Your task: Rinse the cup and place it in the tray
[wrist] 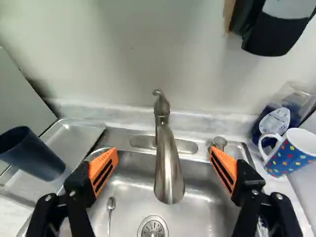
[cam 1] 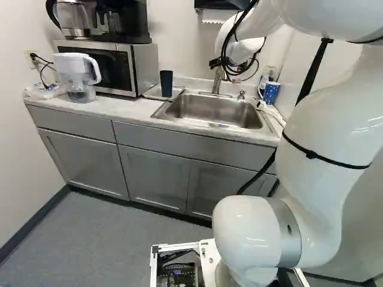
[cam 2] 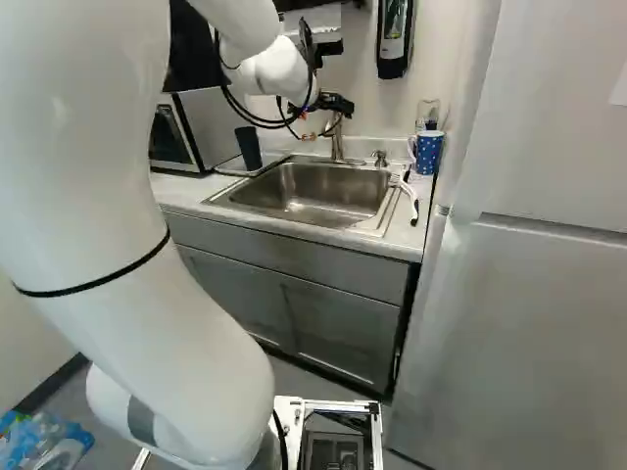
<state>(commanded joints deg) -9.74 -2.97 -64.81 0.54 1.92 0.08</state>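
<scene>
The pincer (cam 2: 336, 105) hangs wide open, gripping nothing, above the sink (wrist: 129, 195) and facing the faucet (wrist: 168, 170), as a dark cup (wrist: 33, 157) stands in the metal tray (wrist: 79, 140) alongside.

Kitchenette, maybe an office break room; can't tell which building type. Evidence: steel sink (cam 2: 313, 201) with faucet (wrist: 168, 168) set in a counter (cam 1: 128, 110), grey cabinets (cam 1: 152, 173) below, microwave (cam 1: 140, 69), coffee maker (cam 1: 114, 21) on top of it, filter pitcher (cam 1: 75, 75). Also a dispenser (cam 2: 394, 39) on the wall and a polka-dot mug (wrist: 290, 150) by the sink.
</scene>
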